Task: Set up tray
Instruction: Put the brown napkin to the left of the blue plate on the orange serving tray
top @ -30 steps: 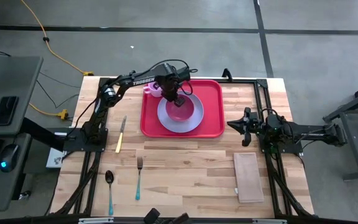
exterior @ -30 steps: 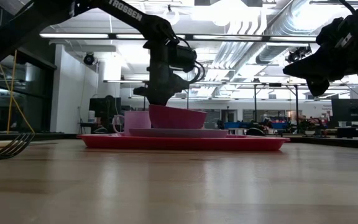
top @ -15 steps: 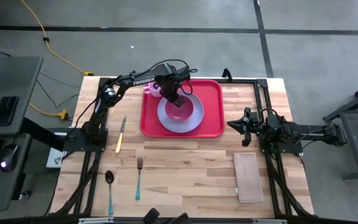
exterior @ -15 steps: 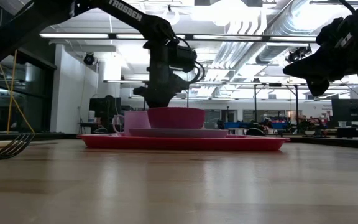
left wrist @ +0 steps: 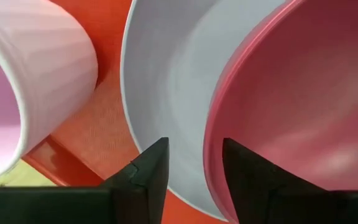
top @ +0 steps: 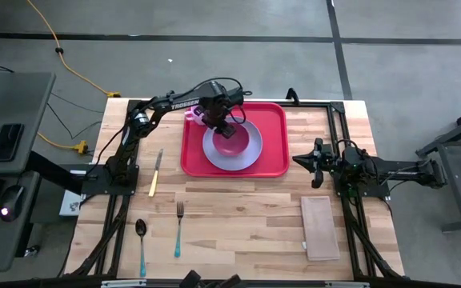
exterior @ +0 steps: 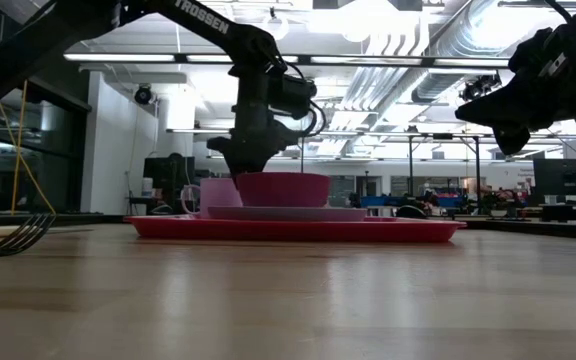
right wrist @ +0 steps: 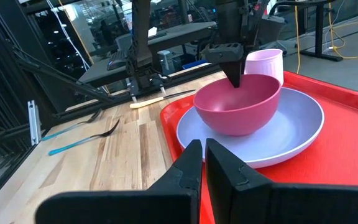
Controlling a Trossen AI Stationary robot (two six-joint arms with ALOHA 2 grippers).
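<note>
1. Finding the tray (top: 274, 120) lying flat toward 12 o'clock on the table (top: 246, 216), already carrying the lavender plate (top: 250, 156), the pink bowl (top: 232, 142) on that plate, and the pink cup (top: 194, 117) at the tray's 10 o'clock corner.
2. Seeing the left gripper (top: 221, 126) hanging at the bowl's 11 o'clock rim, fingers (left wrist: 148, 177) spread apart and straddling the rim rather than pinching it.
3. Judging this as the close of the bowl placement: bowl sitting level on the plate, grip apparently let go.
4. Noting the right gripper (top: 310, 162) waiting just off the tray's 3 o'clock edge, fingers pressed together and holding nothing.
5. Spotting the knife (top: 155, 173), fork (top: 178, 228) and spoon (top: 141, 244) off the tray toward 8 o'clock, and the napkin (top: 319, 227) toward 4 o'clock.
6. Expecting next a straight lift clear of the rim, avoiding nudging bowl or cup, then probably reaching for the cutlery.
</note>
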